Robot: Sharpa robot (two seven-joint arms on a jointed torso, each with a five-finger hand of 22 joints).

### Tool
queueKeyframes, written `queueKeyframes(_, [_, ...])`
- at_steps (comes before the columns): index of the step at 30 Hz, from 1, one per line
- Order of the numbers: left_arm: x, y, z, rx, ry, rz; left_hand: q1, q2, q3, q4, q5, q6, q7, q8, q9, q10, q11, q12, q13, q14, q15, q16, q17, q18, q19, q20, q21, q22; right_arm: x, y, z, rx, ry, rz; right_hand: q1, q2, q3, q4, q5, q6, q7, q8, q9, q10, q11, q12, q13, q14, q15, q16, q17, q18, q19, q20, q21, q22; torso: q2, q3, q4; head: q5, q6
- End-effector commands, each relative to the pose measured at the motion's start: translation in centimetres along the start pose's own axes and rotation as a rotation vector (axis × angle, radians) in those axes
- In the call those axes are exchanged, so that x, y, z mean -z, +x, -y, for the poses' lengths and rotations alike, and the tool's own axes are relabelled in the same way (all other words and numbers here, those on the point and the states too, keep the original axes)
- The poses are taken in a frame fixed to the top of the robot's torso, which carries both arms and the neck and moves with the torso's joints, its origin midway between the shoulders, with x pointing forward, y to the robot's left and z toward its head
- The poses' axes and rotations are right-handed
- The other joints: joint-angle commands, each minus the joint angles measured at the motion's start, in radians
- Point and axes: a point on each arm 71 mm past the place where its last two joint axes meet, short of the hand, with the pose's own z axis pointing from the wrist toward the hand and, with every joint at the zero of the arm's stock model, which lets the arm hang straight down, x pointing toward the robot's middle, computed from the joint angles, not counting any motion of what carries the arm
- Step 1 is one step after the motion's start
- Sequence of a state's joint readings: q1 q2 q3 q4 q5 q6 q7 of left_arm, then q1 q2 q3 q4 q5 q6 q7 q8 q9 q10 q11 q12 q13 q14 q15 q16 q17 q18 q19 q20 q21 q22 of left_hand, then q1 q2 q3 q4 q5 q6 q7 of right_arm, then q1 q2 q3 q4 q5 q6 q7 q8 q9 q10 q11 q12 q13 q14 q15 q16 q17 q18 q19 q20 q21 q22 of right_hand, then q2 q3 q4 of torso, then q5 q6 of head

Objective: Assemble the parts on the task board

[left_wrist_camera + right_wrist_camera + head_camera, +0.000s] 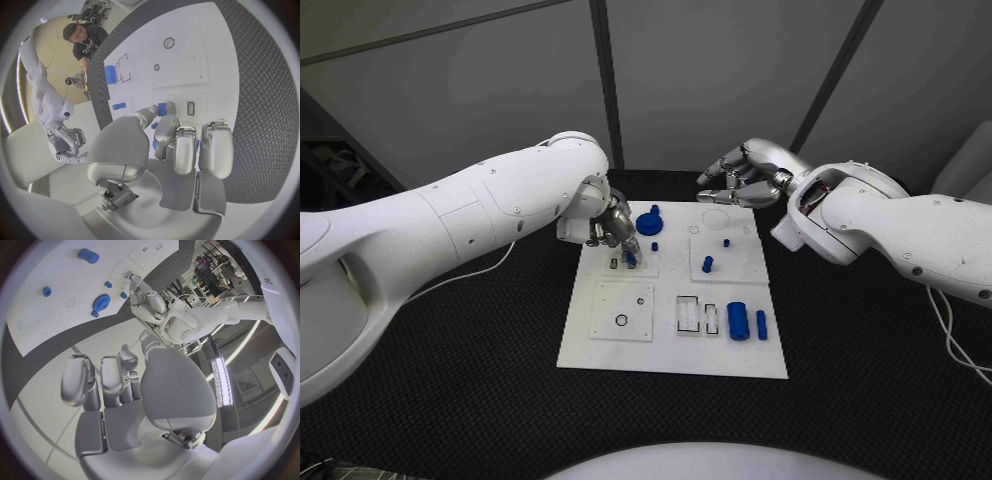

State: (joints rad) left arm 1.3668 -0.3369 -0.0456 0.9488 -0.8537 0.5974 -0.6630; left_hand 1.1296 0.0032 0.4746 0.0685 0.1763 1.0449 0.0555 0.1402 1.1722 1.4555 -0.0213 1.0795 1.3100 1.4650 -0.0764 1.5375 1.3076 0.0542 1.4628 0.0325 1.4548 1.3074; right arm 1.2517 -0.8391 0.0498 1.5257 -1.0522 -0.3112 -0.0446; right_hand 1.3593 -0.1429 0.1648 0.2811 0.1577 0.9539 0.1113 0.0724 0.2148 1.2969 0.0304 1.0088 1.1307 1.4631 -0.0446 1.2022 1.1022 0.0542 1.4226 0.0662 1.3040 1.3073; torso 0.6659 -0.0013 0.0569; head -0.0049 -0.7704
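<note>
The task board (672, 345), one white plate, lies in the middle of the black table (473, 400). On it I count seven blue parts in the head view: a gear-like disc (649, 222) near the far left corner, a small peg (655, 246) just below it, a small piece (630, 258) under the left hand's fingertips, a short pin (727, 242) and an upright peg (707, 265) on the right-hand inset, and along the near right edge a thick cylinder (737, 321) with a thin bar (762, 323) beside it, so seven in all. There are also two black rings on the near left inset.

The left hand (606, 226) hangs over the board's far left part, fingers pointing down at the small piece by the slot; whether it grips that piece I cannot tell. In the left wrist view its fingers (185, 150) are bent side by side over the board.

The right hand (744, 182) hovers beyond the board's far right corner, off the plate, fingers curled inward with nothing in them, well apart from every part
</note>
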Motion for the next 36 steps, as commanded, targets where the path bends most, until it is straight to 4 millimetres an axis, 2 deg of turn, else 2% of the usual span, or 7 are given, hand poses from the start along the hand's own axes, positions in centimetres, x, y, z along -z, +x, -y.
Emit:
queueKeyframes(1, [-0.05, -0.18, -0.10, -0.010, -0.032, 0.032, 0.037, 0.047, 0.128, -0.129, -0.002, -0.004, -0.004, 0.003, 0.002, 0.006, 0.000, 0.006, 0.086, 0.098, -0.002, 0.005, 0.236, -0.007, -0.006, 0.002, -0.004, 0.100, -0.03, -0.01, -0.24, 0.004, -0.010, -0.004, -0.009, -0.004, 0.000, 0.007, 0.004, 0.007, 0.003, -0.006, 0.001, 0.002, 0.000, 0.004, -0.001, 0.005, 0.000, -0.005, 0.001, 0.014, 0.004, 0.000, -0.004, 0.011, 0.000, 0.0002, -0.0003, 0.001, 0.000])
queueKeyframes(21, [-0.54, 0.33, -0.05, -0.027, -0.051, 0.020, 0.037, 0.046, 0.128, -0.130, -0.002, -0.004, -0.004, 0.003, 0.003, 0.006, 0.000, 0.006, 0.086, 0.098, -0.002, 0.005, 0.236, -0.007, -0.006, 0.002, -0.005, 0.099, -0.07, 0.05, -0.31, 0.005, -0.013, -0.006, -0.009, -0.004, 0.000, 0.007, 0.004, 0.007, 0.003, -0.006, 0.001, 0.002, 0.000, 0.004, -0.001, 0.005, 0.000, -0.005, 0.001, 0.014, 0.004, 0.000, -0.004, 0.011, 0.000, 0.0001, -0.0006, 0.001, -0.004])
queueKeyframes(36, [-0.60, 0.61, 0.16, -0.036, -0.046, 0.013, 0.036, 0.046, 0.128, -0.131, -0.003, -0.004, -0.004, 0.003, 0.003, 0.006, 0.000, 0.004, 0.085, 0.098, -0.002, 0.004, 0.235, -0.007, -0.007, 0.002, -0.005, 0.099, -0.09, 0.09, -0.34, 0.006, -0.014, -0.007, -0.009, -0.004, 0.000, 0.007, 0.004, 0.007, 0.003, -0.006, 0.001, 0.002, 0.000, 0.004, -0.001, 0.005, 0.000, -0.005, 0.001, 0.014, 0.004, 0.000, -0.004, 0.011, -0.001, 0.0006, -0.0004, 0.001, -0.002])
